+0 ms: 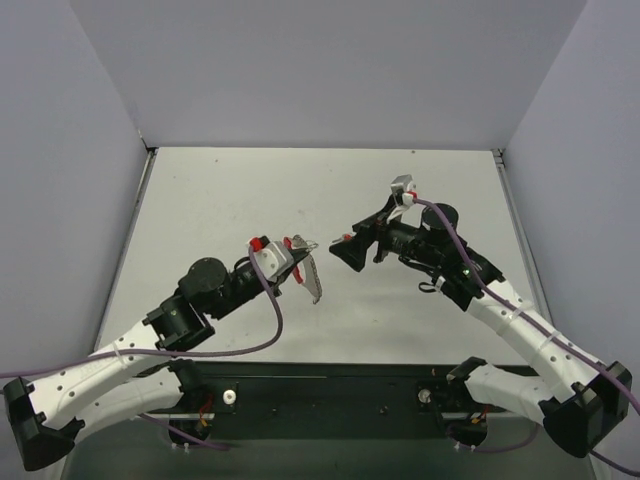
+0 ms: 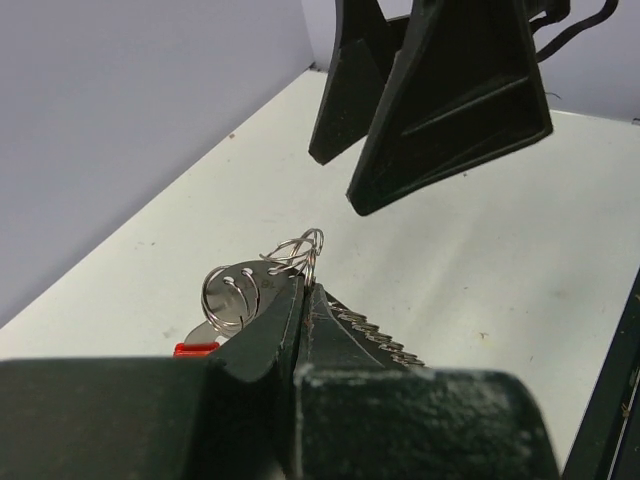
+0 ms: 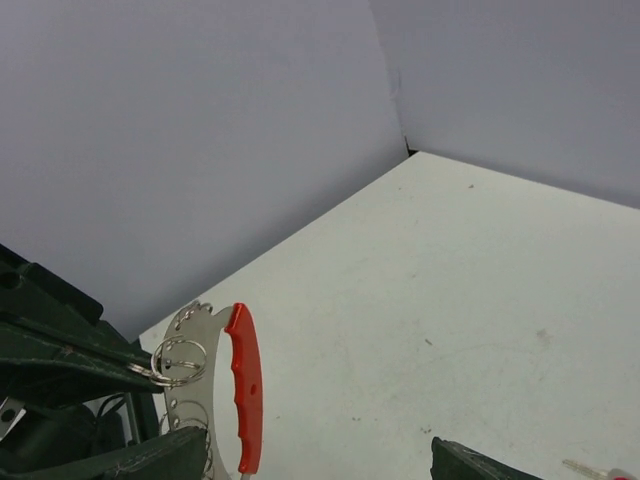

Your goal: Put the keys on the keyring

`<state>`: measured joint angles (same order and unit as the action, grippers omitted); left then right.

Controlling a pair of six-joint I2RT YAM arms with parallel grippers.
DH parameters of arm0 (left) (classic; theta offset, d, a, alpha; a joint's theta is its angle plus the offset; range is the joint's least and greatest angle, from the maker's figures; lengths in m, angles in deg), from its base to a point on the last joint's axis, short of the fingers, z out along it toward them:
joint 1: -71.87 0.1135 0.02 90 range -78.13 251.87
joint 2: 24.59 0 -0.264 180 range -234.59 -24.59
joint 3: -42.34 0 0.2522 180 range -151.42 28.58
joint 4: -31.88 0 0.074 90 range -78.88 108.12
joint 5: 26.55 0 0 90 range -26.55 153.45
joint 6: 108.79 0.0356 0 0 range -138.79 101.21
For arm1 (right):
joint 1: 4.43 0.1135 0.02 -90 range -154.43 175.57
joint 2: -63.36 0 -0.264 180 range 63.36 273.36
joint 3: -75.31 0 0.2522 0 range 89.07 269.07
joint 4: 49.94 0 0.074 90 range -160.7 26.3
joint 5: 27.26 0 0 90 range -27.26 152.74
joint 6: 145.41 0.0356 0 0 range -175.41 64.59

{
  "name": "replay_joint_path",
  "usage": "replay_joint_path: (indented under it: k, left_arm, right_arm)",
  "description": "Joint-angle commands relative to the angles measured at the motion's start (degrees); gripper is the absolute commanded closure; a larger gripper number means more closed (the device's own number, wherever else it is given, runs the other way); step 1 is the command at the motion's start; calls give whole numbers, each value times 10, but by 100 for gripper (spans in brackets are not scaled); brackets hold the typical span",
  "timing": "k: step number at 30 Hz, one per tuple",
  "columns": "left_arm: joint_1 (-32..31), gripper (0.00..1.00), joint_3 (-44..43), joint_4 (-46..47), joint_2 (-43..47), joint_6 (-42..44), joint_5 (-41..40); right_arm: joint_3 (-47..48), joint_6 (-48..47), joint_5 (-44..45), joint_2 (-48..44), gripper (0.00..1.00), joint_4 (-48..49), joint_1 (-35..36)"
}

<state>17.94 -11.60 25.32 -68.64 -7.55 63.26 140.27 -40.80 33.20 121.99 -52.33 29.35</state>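
Left hand [image 1: 296,260]: pinching the keyring [image 1: 312,276] tight. Right hand [image 1: 347,252]: gaping wide, hovering just beside it.

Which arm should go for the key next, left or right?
Right. The right gripper is open and empty, and the key lies on the table well below its fingers. The left gripper is shut on the keyring, so it looks committed to holding it.

One left claw [image 2: 303,300], one right claw [image 1: 345,252], one keyring [image 3: 243,390], one key [image 3: 595,469], many small wire rings [image 3: 178,360]
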Motion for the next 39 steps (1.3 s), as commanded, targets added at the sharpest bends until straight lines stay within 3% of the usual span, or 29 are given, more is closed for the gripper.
replay_joint_path:
  k: [1, 6, 14, 27, 35, 39]
  left_arm:
    - [8, 100, -74, -65, -48, -28, -41]
    - [36, 100, -105, -110, -96, -64, -38]
    - [131, 100, -61, -61, -106, -155, 57]
    - [165, 100, 59, -18, -118, -222, 60]
    - [169, 100, 113, 70, -141, -220, 79]
    - [172, 100, 121, 98, -153, -219, 81]
  right_arm:
    - [6, 21, -74, 14, 7, 35, -3]
    - [-22, 22, -74, 8, 7, 36, -4]
    - [-55, 56, -34, 39, 7, 53, -51]
    - [-29, 150, 15, 262, 8, 63, -106]
    - [52, 168, 62, 386, 21, 59, -125]
    - [88, 155, 33, 439, 26, 73, -150]
